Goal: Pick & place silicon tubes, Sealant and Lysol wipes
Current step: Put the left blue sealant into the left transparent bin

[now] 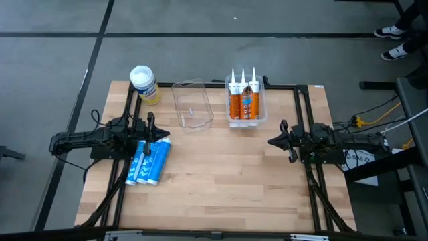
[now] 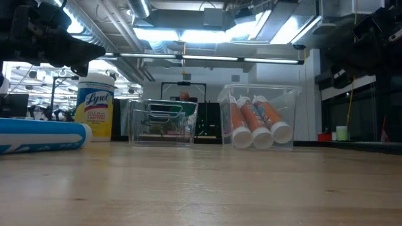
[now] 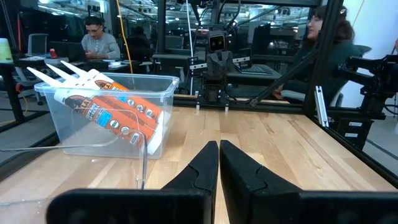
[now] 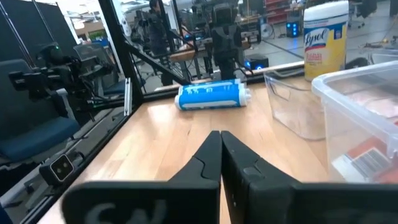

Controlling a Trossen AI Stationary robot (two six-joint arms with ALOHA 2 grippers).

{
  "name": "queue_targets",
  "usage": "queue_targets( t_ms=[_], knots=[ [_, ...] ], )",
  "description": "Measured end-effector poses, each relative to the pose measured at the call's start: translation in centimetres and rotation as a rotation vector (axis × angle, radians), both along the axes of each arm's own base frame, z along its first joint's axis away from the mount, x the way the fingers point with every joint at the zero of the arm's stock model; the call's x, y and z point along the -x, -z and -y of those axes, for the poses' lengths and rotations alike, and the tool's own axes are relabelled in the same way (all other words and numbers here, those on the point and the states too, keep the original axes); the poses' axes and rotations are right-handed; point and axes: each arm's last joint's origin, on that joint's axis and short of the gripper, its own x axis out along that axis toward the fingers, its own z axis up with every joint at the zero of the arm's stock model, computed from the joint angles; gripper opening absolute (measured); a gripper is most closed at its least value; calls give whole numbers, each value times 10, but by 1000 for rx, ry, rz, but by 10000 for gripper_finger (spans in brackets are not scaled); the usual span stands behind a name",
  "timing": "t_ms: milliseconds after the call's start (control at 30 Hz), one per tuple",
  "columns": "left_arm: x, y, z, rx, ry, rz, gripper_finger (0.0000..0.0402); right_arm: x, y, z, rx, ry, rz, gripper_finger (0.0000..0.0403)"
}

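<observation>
Left end effector (image 1: 167, 130) hovers above the light wooden table (image 1: 221, 181), fingers pressed together, holding nothing. Three blue tubes with white caps (image 1: 148, 161) lie flat just beside and partly under it. Short yellow Lysol wipes canister with white lid (image 1: 143, 83) stands upright well beyond it at the table's far corner. Right end effector (image 1: 273, 142) is pressed together too, empty. Clear plastic bin with three orange sealant tubes (image 1: 245, 100) sits near it; an empty clear bin (image 1: 192, 104) stands between canister and sealant bin.
</observation>
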Motion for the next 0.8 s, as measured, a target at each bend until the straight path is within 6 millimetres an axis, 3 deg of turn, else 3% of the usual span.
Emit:
queue_targets(
  t_ms=[800],
  knots=[
    [0,0,0,0,0,-1,11,0,0,1,-3,24,-4,11]
  ],
)
